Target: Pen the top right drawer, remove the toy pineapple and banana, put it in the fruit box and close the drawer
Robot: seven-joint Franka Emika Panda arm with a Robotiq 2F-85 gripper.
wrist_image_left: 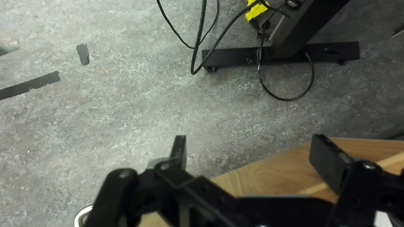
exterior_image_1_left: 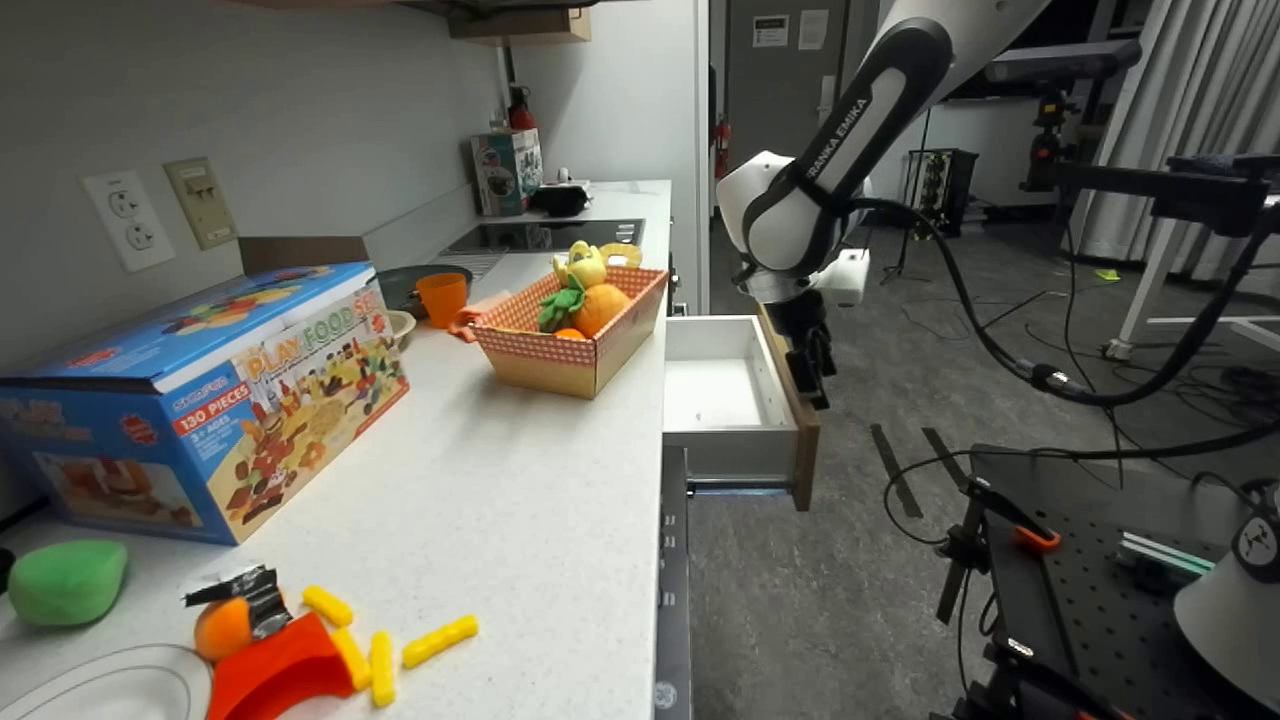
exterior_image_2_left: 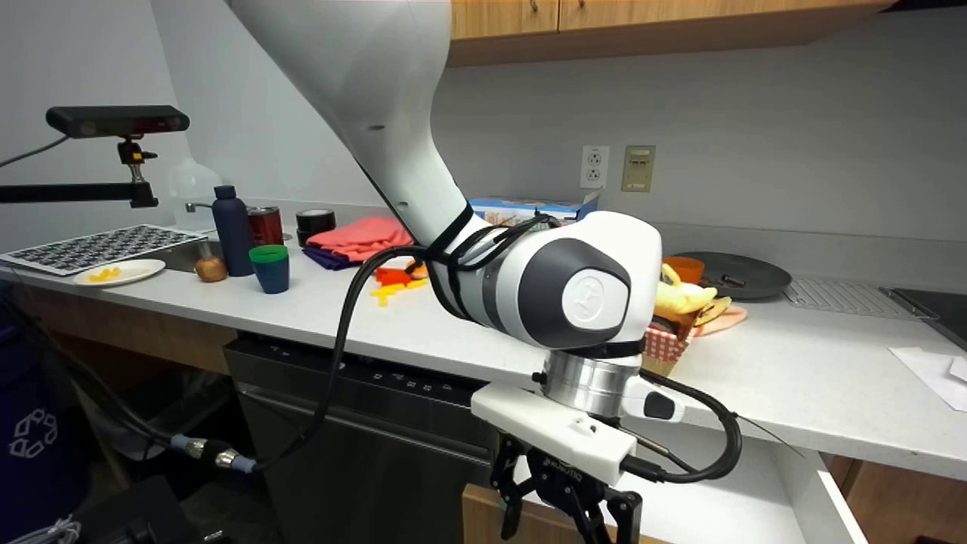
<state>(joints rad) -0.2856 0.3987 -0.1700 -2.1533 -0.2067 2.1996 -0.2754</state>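
Top right drawer (exterior_image_1_left: 722, 390), white inside, wooden front: right of centre in an exterior view; drawn out, no fruit in its visible part, so closing presumably remains.

Fruit box (exterior_image_1_left: 550, 378), gingham-trimmed: centre, on the tabletop (exterior_image_1_left: 530, 500), near the edge beside the drawer, likely for a short transfer.

Toy pineapple (exterior_image_1_left: 603, 309), judged by its green leaves: in the box, leaves leftward.

Banana (exterior_image_2_left: 712, 310), probable: curved yellow piece atop the box's heap, right of frame in an exterior view.

Claw (wrist_image_left: 252, 157): released, nothing grasped; pointing down by the drawer's front, probably poised to push it home. Contact: cannot tell.
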